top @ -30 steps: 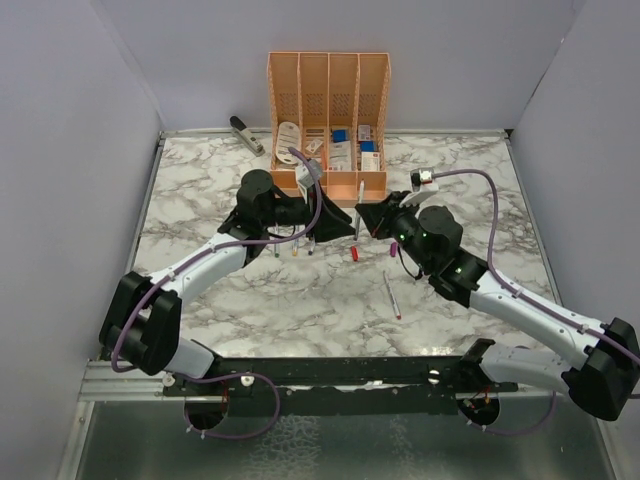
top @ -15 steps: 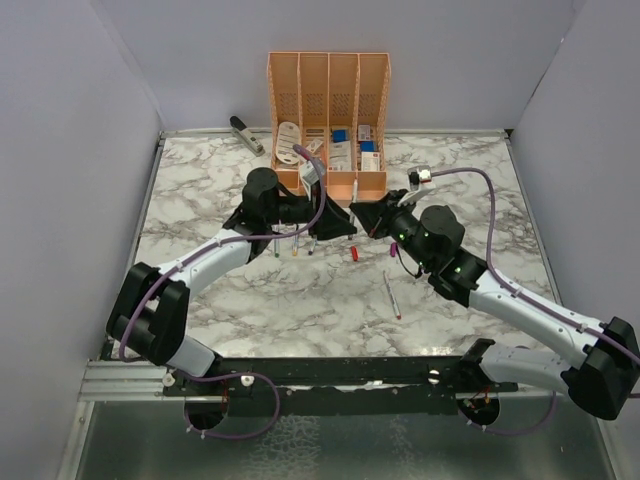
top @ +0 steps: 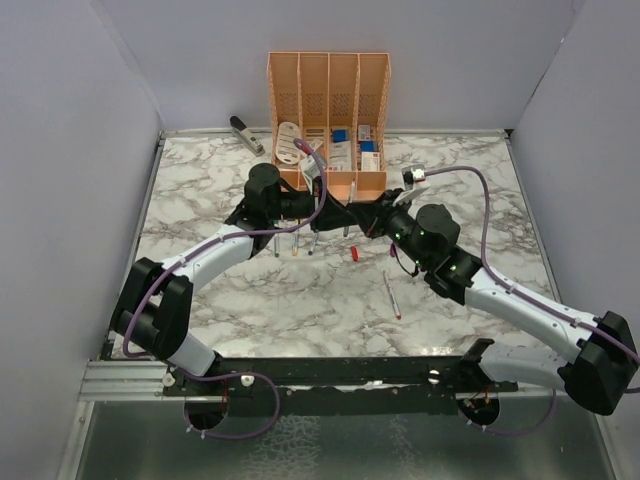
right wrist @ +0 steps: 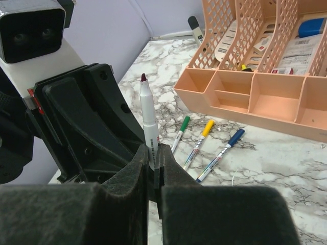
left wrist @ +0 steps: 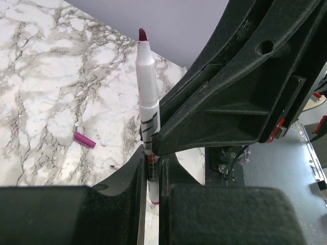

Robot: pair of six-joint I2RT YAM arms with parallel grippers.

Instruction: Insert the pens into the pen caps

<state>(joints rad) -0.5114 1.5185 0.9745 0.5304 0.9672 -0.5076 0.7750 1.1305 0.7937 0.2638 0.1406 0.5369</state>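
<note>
A whitish pen (left wrist: 147, 97) with a dark purple-red tip stands upright between both grippers; it also shows in the right wrist view (right wrist: 149, 117) and the top view (top: 349, 204). My left gripper (left wrist: 150, 161) is shut on its lower barrel. My right gripper (right wrist: 153, 153) is shut on the same pen from the opposite side. The two grippers meet in front of the organizer, left (top: 338, 217) and right (top: 363, 216). A purple cap (left wrist: 84, 139) lies on the table. A red cap (top: 354, 253) lies just below the grippers. An uncapped pen (top: 391, 295) lies nearer the front.
Three capped pens, green (right wrist: 178, 133), yellow (right wrist: 199, 143) and blue (right wrist: 221, 154), lie side by side under the left arm. An orange organizer (top: 328, 110) with small boxes stands at the back. A grey stapler-like tool (top: 245, 133) lies at the back left.
My left gripper has moved right to the upright pen held by the right gripper and closed on it. The right gripper shifted slightly left.
</note>
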